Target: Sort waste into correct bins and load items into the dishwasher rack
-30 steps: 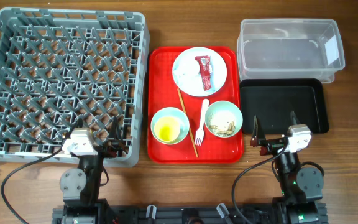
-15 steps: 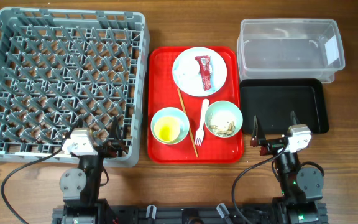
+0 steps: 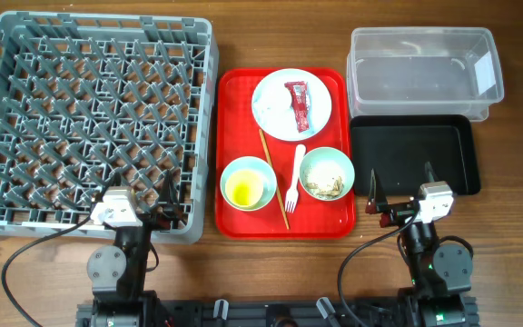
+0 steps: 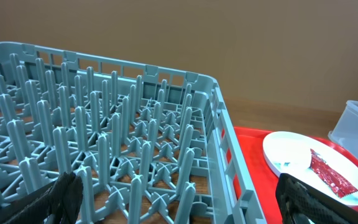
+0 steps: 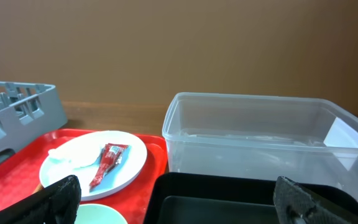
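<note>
The red crinkly snack wrapper (image 3: 299, 105) lies on the round pale-blue plate (image 3: 320, 114) at the upper centre of the overhead view. Its long axis runs top to bottom of the frame. Both arms sit at the lower edge, fingers spread apart and holding nothing. From the right gripper (image 3: 401, 189) the wrapper lies up and to the left; from the left gripper (image 3: 172, 207), up and further to the right. The right arm looks nearer, and the clear plastic rectangular tub (image 3: 422, 41) and shallow black rectangular tray (image 3: 412, 186) are on its side.
</note>
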